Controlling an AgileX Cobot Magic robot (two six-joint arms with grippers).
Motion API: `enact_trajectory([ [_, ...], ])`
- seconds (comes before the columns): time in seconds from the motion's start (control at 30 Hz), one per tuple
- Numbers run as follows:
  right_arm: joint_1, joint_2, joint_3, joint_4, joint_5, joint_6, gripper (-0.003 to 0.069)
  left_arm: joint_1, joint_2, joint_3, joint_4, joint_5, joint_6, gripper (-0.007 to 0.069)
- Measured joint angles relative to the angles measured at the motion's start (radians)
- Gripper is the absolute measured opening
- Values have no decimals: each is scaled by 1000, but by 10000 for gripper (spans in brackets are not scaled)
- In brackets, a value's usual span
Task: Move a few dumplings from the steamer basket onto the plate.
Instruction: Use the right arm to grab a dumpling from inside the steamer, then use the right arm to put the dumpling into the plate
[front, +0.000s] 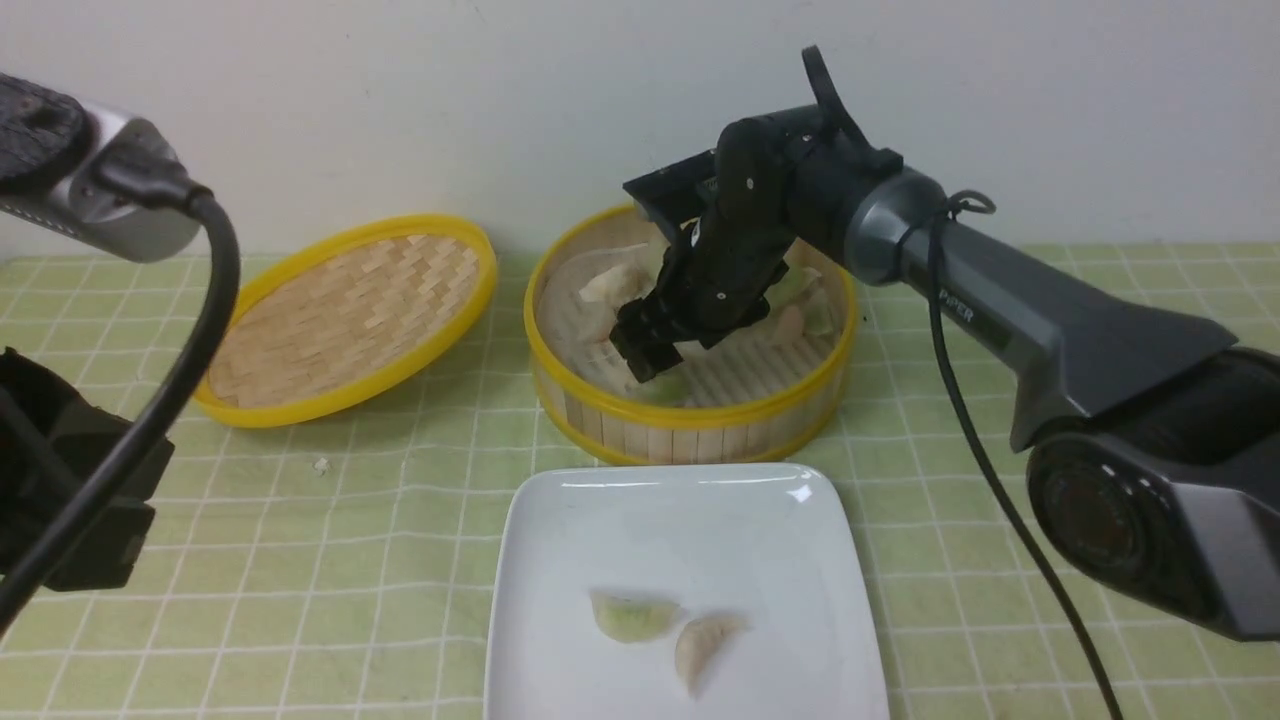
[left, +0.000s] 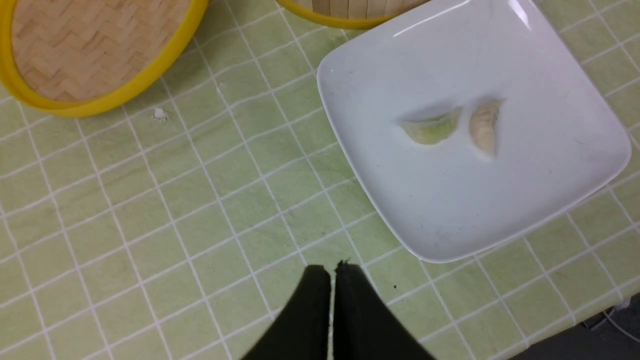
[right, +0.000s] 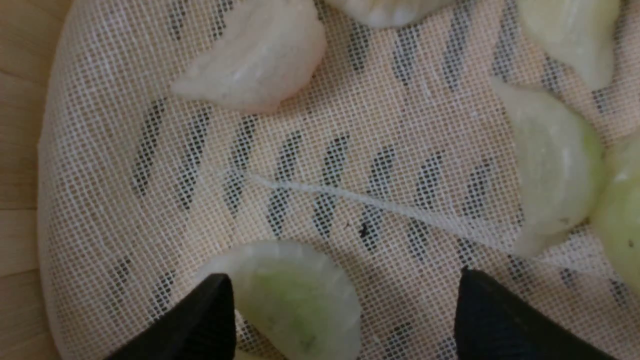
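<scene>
1. Tablecloth: pale green with a white grid, spread under every item listed.
2. Right arm: dark grey, reached forward and bent down into the basket.
3. Steamer basket: round bamboo with yellow rims, set at centre rear, just behind the plate.
4. Plate: glossy white and squarish, placed nearest the robot, with its far edge close to the basket wall.
5. Lid: shallow, woven and yellow-rimmed, tilted to the left of the basket and apart from it.
6. Mesh liner: white open-weave cloth, laid over the slatted basket floor.
7. Right gripper: lowered inside the basket just above the liner. The jaws are spread wide and nothing is clamped.
8. Left gripper: held over bare cloth, on the robot's side of the plate and to its left. The jaws are pressed together with nothing between them.
9. Dumplings in the basket: one green-filled piece is seen beside one finger, within the open gap. An off-white piece and a pale green piece are scattered farther off on the liner.
10. Dumplings on the plate: one pale green and one beige, lying side by side, tips nearly touching.
11. White crumb: found on the cloth in front of the lid.
</scene>
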Motion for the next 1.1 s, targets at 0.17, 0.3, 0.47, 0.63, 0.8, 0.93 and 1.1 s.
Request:
enact_trajectory([
  [0.17, 0, 1, 0, 10, 8, 0, 407, 0, 0, 0, 0, 0, -1, -6],
  [0.3, 1, 1, 0, 18, 4, -1, 208, 0, 0, 0, 0, 0, -1, -6],
  [0.47, 1, 2, -26, 14, 19, -1, 155, 0, 0, 0, -1, 1, -1, -6],
  [0.63, -5, -10, -113, -7, 102, 19, 155, 0, 0, 0, -1, 1, -1, -6],
  [0.8, -17, -121, -106, 0, 109, 45, 155, 0, 0, 0, -3, 1, -1, -6],
  [0.93, -18, -355, 166, 50, 110, 46, 155, 0, 0, 0, -2, 2, -1, -6],
  [1.1, -13, -555, 532, 132, 110, 17, 155, 0, 0, 0, -1, 0, -1, -6],
])
